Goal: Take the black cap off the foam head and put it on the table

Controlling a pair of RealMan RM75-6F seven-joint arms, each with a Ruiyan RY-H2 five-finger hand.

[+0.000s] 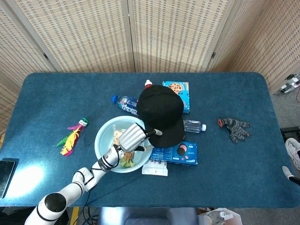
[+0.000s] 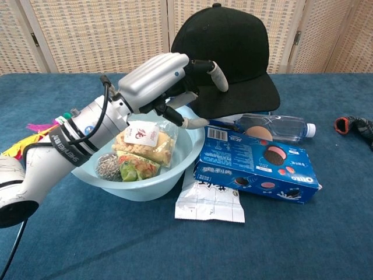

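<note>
Blue cloth covers the tabletop (image 1: pixel 47 103). Mid-table, the black cap (image 1: pixel 161 115) sits over the foam head (image 2: pixel 260 133), barely visible beneath the brim, behind the pale blue bowl (image 2: pixel 140 184). The left hand (image 2: pixel 160 81) pinches the cap's brim edge; removal looks only begun. Right hand (image 1: pixel 293 154) at the tabletop's right edge: state unclear.
</note>
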